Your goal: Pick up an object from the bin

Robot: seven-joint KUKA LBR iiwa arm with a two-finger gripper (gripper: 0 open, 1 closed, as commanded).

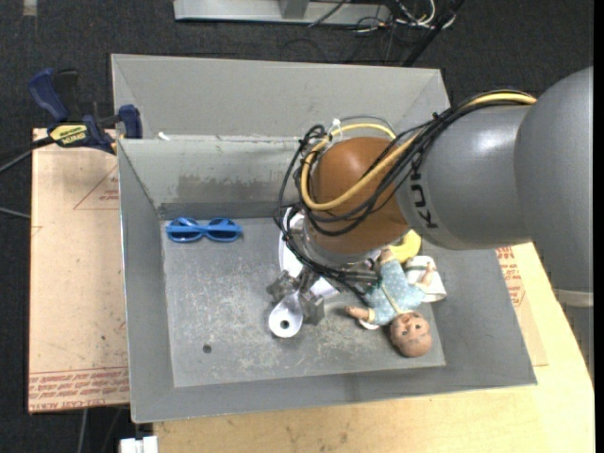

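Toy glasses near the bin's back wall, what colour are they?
The toy glasses are bright blue; the camera view shows them best.

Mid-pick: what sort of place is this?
Probably a robotics lab: grey metal bin holding toys, a small doll in a pale dress and blue plastic sunglasses, with loose black cables on dark floor.

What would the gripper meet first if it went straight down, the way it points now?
Probably the small white round thing just below the gripper, left of the doll, then the grey bin floor. Depth is unclear from above; they may be touching.
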